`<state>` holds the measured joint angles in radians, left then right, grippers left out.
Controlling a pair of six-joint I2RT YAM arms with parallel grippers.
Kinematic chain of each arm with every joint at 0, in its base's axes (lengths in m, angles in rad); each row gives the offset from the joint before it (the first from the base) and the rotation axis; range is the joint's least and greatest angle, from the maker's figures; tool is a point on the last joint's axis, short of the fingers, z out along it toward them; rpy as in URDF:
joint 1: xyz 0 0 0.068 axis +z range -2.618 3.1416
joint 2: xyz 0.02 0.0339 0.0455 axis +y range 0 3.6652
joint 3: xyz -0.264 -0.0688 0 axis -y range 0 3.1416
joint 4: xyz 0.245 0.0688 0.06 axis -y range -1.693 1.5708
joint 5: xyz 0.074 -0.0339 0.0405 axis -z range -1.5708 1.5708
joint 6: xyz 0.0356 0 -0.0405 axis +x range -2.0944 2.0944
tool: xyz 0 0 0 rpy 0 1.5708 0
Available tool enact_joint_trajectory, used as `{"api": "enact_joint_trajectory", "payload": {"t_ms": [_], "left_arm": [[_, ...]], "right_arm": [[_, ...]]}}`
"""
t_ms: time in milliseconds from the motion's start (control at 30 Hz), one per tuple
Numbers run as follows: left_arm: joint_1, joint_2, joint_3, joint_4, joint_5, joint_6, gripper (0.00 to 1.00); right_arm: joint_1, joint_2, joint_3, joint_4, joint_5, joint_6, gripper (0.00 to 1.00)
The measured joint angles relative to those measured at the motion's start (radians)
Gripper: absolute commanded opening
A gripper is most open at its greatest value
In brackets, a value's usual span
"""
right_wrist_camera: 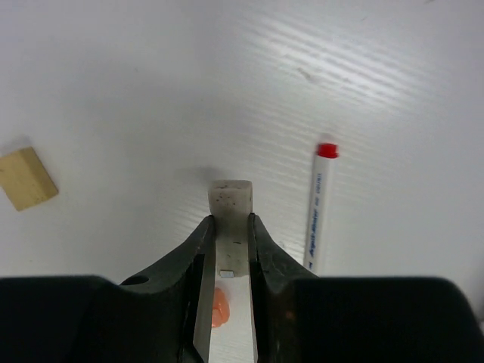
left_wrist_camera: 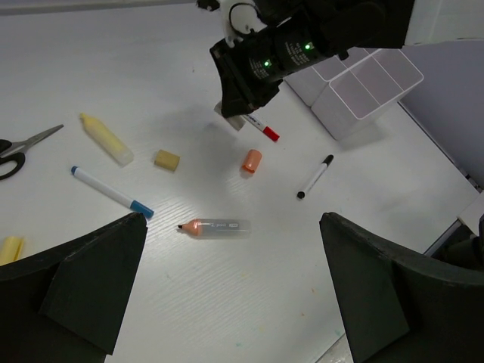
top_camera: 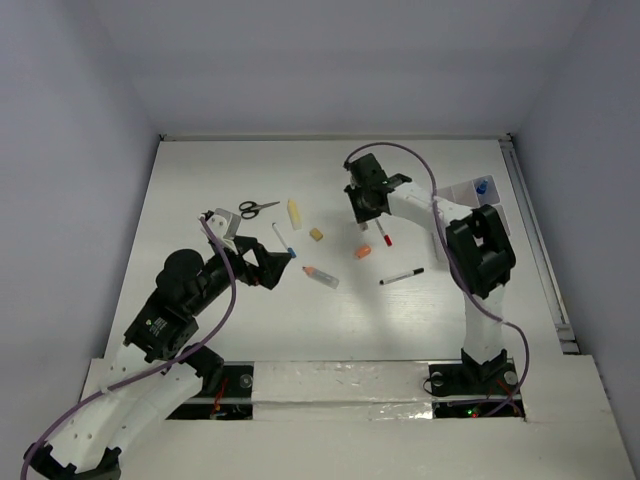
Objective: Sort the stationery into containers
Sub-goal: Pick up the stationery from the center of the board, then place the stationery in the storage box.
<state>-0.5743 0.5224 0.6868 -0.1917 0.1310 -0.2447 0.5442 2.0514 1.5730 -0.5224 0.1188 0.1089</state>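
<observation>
Two grippers, mine. Right gripper (right_wrist_camera: 229, 224): fingers pinched narrow on a white eraser block (right_wrist_camera: 230, 195), held just beside the red-capped pen (right_wrist_camera: 321, 204). Left gripper (left_wrist_camera: 233, 242): fingers spread wide, holding nothing, well apart from that pen. White organizer box (left_wrist_camera: 355, 113): apart from the pen, on the side away from the eraser.

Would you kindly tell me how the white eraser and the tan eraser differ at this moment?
The white eraser is clamped in the right end effector; the tan eraser lies free on the table. The white eraser is off-white, while the tan eraser is yellowish-brown. The white eraser points straight out along the fingers; the tan eraser lies skewed. Both are small rectangular blocks.
</observation>
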Motion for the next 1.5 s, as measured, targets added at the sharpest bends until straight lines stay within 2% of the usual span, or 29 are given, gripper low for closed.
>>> {"api": "enact_joint_trajectory", "payload": {"t_ms": [167,300,400,533,767,933,1033,1133,1400,1500], "left_arm": [[0.0,-0.004,0.0,0.0,0.0,0.0,0.99],[0.0,-0.009,0.0,0.0,0.001,0.0,0.99],[0.0,-0.01,0.0,0.0,0.005,0.0,0.99],[0.0,-0.01,0.0,0.0,0.008,0.0,0.99],[0.0,-0.009,0.0,0.0,0.008,0.0,0.99],[0.0,-0.009,0.0,0.0,0.011,0.0,0.99],[0.0,-0.009,0.0,0.0,0.011,0.0,0.99],[0.0,-0.009,0.0,0.0,0.011,0.0,0.99],[0.0,-0.008,0.0,0.0,0.015,0.0,0.99],[0.0,-0.006,0.0,0.0,0.015,0.0,0.99]], "right_arm": [[-0.044,-0.18,-0.064,0.052,0.097,0.019,0.14],[-0.171,-0.346,-0.101,0.063,0.177,0.031,0.15],[-0.264,-0.393,-0.103,0.061,0.246,0.038,0.15],[-0.31,-0.385,-0.119,0.041,0.325,0.037,0.16],[-0.323,-0.314,-0.142,0.006,0.343,0.037,0.18],[-0.336,-0.276,-0.142,-0.013,0.367,0.037,0.3],[-0.345,-0.263,-0.142,-0.028,0.377,0.035,0.43],[-0.348,-0.263,-0.141,-0.034,0.383,0.031,0.48],[-0.334,-0.271,-0.151,0.0,0.316,0.026,0.5],[-0.269,-0.293,-0.182,0.053,0.26,0.026,0.5]]}}
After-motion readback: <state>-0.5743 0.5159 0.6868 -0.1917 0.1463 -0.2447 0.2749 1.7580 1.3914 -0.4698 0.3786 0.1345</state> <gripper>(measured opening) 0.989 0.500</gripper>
